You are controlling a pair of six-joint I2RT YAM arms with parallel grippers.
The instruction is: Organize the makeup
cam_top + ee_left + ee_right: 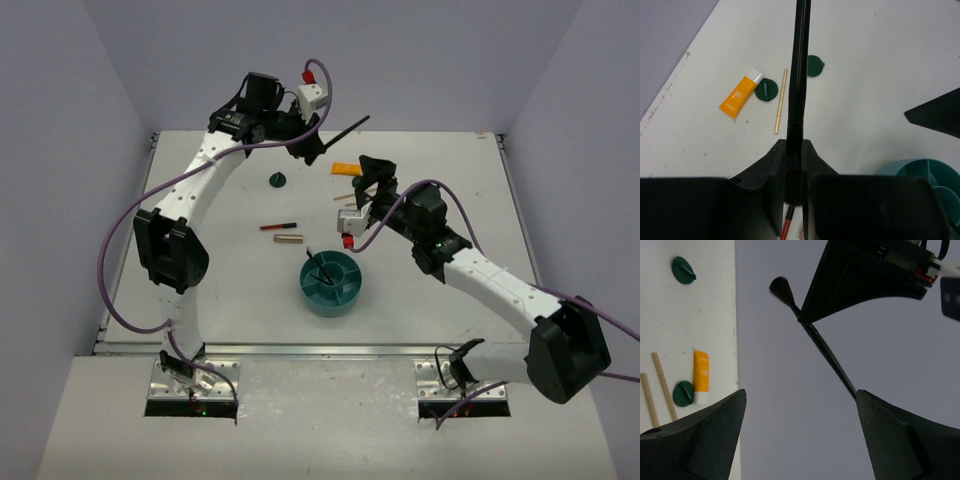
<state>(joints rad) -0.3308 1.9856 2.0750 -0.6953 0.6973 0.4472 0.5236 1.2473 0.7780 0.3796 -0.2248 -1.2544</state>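
one black brush (345, 129) pinched in left gripper (794, 147), upper centre of top view, long axis slanting up-right. right gripper (800, 391) spread wide, empty, just lower right of it. teal divided bowl (326, 304) well below.

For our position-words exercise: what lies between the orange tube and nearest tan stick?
A round green compact, beside the orange tube and tan stick; left wrist view shows it.

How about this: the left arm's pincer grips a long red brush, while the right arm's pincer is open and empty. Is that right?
Not quite. The brush gripped in the left pincer is black, not red, as the left wrist view shows plainly. The rest holds: the right pincer is open with nothing between its fingers.
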